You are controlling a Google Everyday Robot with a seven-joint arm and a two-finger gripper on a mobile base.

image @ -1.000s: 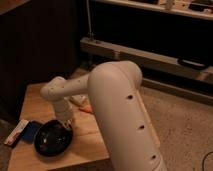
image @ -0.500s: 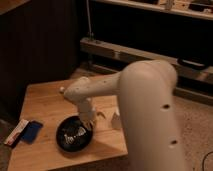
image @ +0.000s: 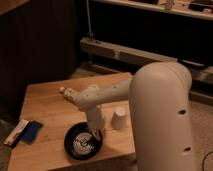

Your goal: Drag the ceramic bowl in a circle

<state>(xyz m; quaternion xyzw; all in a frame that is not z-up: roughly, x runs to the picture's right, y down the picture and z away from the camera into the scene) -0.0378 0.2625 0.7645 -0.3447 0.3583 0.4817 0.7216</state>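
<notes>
The ceramic bowl (image: 81,143) is shallow, round and glossy black with whitish marks inside. It sits near the front edge of the wooden table (image: 50,100). My gripper (image: 96,134) reaches down from the white arm to the bowl's right rim and touches it there. The arm's big white upper link fills the right side of the view.
A small white cup (image: 119,118) stands upside down just right of the gripper. A flat blue rectangular object (image: 31,131) and a white and red packet (image: 16,133) lie at the table's left front edge. Dark shelving stands behind the table.
The bowl has slid to the right along the table's front edge with the gripper at its rim. The arm swung right, uncovering the white cup.
</notes>
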